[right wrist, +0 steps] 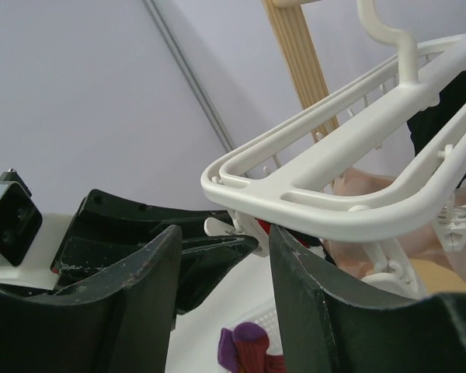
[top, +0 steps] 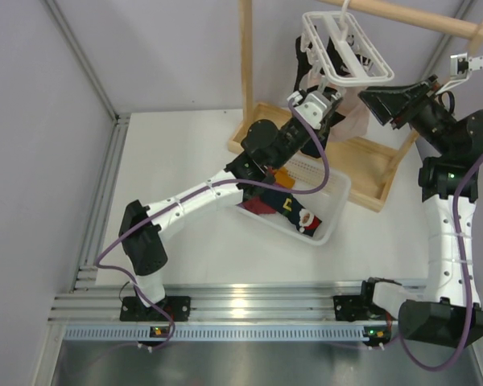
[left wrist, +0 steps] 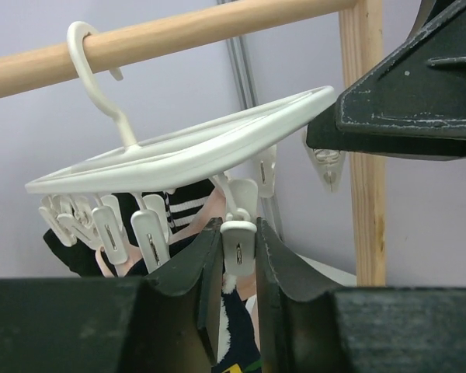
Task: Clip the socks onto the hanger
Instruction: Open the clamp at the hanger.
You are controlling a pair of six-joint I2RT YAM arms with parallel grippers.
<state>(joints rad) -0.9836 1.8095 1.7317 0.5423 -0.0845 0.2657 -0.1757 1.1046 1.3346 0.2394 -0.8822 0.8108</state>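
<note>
1. Looking through the left wrist camera, I see my left gripper [left wrist: 238, 231] closed on one peg [left wrist: 238, 250] of the hanger [left wrist: 179, 155], a finger against each side. I judge this squeeze is meant to work the peg's mouth.
2. A navy sock [left wrist: 237, 342] hangs directly under that peg, between the fingers. I cannot tell whether the peg bites it.
3. My right gripper [right wrist: 225, 233] has its jaws apart short of the frame's corner, probably on its way to the peg that my left gripper holds.
4. More socks [top: 294, 211] wait in the basket [top: 336, 211] below.
</note>
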